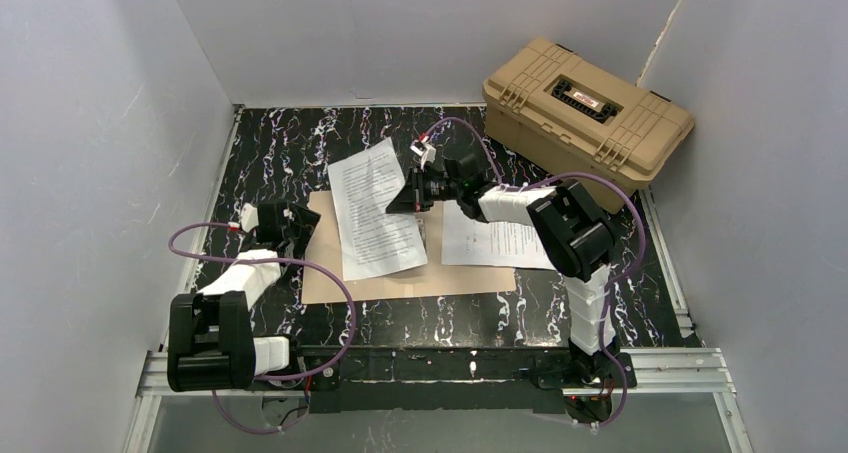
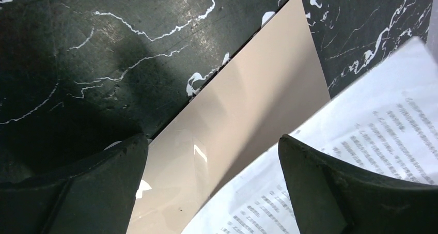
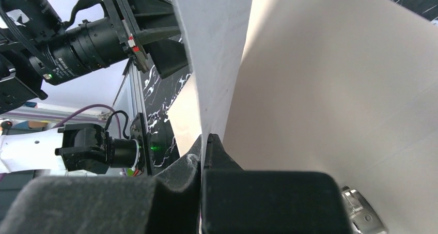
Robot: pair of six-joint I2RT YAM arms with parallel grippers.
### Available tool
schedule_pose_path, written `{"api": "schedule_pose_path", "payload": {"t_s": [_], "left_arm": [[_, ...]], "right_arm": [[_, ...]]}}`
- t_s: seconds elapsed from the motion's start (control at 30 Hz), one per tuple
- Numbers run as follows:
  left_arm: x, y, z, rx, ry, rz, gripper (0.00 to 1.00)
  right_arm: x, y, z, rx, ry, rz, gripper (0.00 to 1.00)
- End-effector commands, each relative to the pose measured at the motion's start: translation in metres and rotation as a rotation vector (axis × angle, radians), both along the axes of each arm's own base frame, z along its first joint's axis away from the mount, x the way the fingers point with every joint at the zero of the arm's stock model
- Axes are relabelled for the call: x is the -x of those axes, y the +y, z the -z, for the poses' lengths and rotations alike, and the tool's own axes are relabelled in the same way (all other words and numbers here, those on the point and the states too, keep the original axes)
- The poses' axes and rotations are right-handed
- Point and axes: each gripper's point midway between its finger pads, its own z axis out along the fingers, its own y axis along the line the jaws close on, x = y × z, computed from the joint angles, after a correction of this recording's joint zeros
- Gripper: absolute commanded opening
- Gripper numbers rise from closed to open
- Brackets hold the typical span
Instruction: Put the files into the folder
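The tan folder (image 1: 400, 278) lies open and flat on the black marbled table. One white printed sheet (image 1: 372, 211) slants across its left half, its right edge lifted. My right gripper (image 1: 405, 201) is shut on that edge; the right wrist view shows the sheet (image 3: 217, 58) pinched between the closed fingers (image 3: 206, 141), with the folder's inner face (image 3: 335, 89) and its silver clip (image 3: 362, 218) behind. A second sheet (image 1: 495, 241) lies flat to the right. My left gripper (image 1: 298, 225) is open and empty just above the folder's left edge; its view (image 2: 213, 156) shows the folder (image 2: 248, 99) and the sheet (image 2: 372, 130).
A bulky tan plastic case (image 1: 585, 108) with latches stands at the back right, close behind the right arm. White walls enclose the table on the left, back and right. The aluminium frame (image 1: 440, 368) with the arm bases runs along the near edge.
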Motion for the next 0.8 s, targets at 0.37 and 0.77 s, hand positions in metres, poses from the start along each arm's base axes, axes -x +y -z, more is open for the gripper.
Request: {"api": "schedule_pose_path", "payload": {"t_s": [0.37, 0.77], "left_arm": [[0.078, -0.039, 0.06, 0.095, 0.316, 0.095, 0.98], [0.081, -0.043, 0.058, 0.098, 0.313, 0.108, 0.98]], "right_arm": [[0.008, 0.011, 0.016, -0.034, 0.032, 0.008, 0.01], [0.013, 0.016, 0.03, -0.04, 0.114, 0.049, 0.01]]}}
